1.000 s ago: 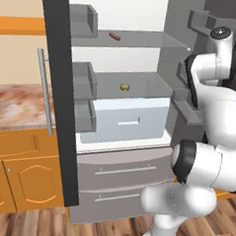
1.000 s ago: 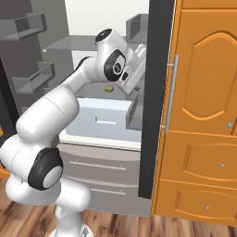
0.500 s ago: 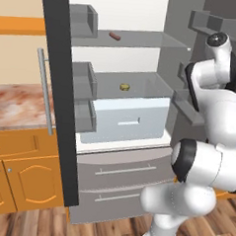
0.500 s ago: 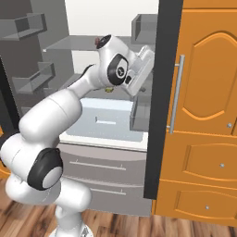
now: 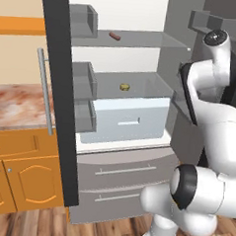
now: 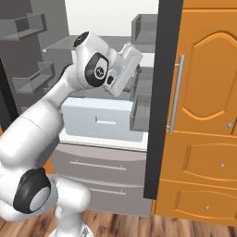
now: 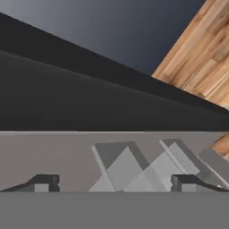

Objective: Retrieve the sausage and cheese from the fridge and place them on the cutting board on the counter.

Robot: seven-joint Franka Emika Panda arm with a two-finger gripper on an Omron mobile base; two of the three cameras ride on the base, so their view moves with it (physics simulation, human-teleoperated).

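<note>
I see the fridge (image 5: 139, 121) standing open, tall and grey, beside the marbled table (image 5: 14, 101). My arm (image 6: 69, 92) reaches in at its right side, and the gripper (image 7: 114, 183) is spread wide with nothing in it. The cheese (image 5: 124, 86) sits on the middle shelf. The sausage (image 5: 114, 36) lies on the top shelf, its long axis slanting from back-left to front-right.
</note>
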